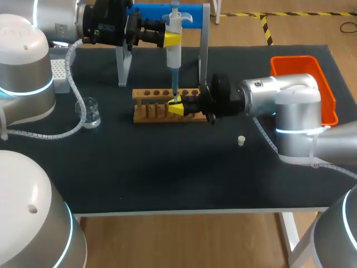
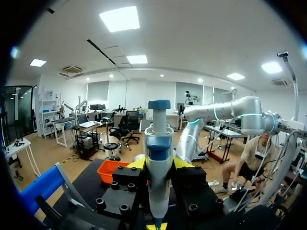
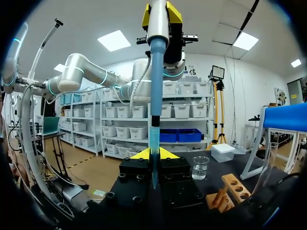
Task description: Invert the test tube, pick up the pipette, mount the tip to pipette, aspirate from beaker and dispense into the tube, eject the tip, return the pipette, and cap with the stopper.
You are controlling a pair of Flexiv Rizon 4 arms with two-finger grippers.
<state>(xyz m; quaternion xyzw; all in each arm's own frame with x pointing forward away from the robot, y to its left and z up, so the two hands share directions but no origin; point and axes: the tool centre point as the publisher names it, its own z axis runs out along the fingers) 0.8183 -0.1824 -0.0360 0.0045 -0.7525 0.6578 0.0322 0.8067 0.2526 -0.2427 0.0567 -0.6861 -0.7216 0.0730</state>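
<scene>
Head view: our left gripper (image 1: 173, 39) holds the pipette (image 1: 174, 61) upright, jaws clenched on its body, its tip (image 1: 174, 89) pointing down over the wooden rack (image 1: 153, 103). Our right gripper (image 1: 177, 107) sits at the rack, its jaws closed on the tip. The beaker (image 1: 89, 113) and stopper (image 1: 241, 140) stand on the tabletop (image 1: 167, 173).

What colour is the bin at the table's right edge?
The bin is orange; the head view shows it best.
</scene>
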